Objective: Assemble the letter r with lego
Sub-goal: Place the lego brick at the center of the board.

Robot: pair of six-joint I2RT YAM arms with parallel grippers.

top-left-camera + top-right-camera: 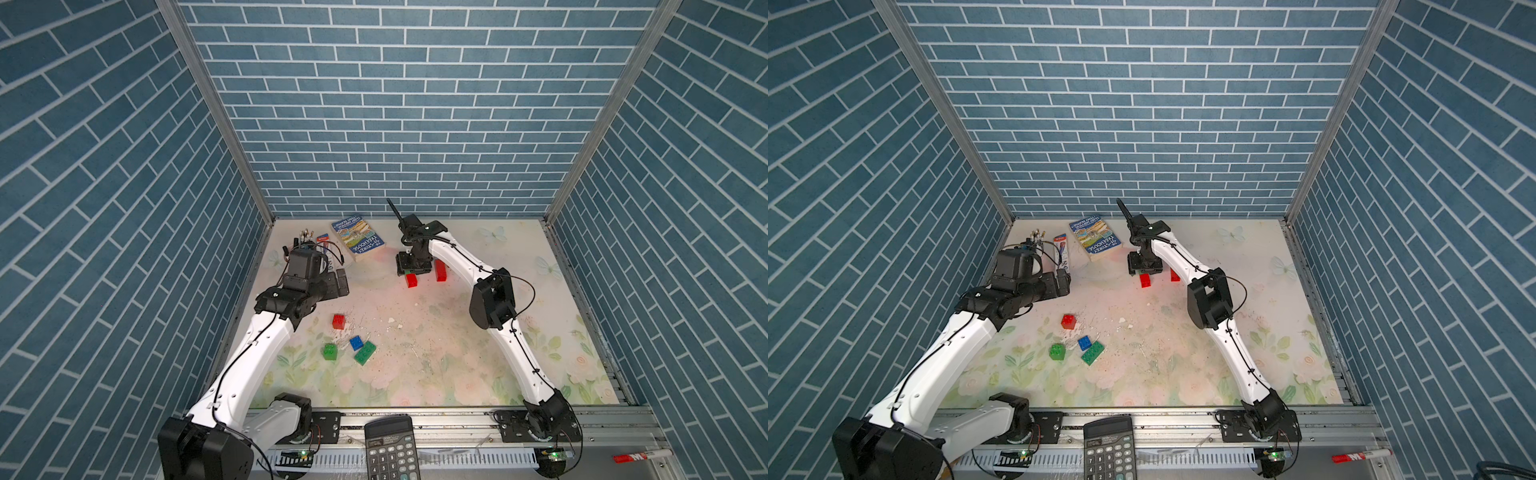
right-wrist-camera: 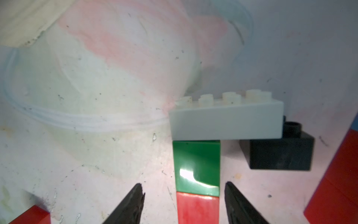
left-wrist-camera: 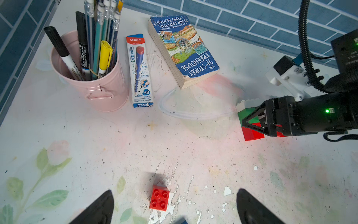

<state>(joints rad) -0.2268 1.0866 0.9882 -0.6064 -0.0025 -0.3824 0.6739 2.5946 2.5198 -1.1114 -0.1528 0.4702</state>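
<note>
Toward the worktop's [image 1: 457,353] far edge, glossy lego [image 2: 196,164], red, green, then a studded white oblong, sat between the right gripper's [image 2: 183,185] parted jaws. The left gripper [image 3: 174,192] gaped wide toward a square red brick [image 3: 159,197]; a pink metal bucket [image 3: 100,91] held pens [image 3: 104,56].

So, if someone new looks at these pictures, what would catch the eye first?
Probably the blue tiled walls all round. Next, the right pincer, open on either side of a red, green and white lego build at the far middle of the table. Then the loose red brick nearer the front, and the pink pen cup at the far left, near a book.
</note>
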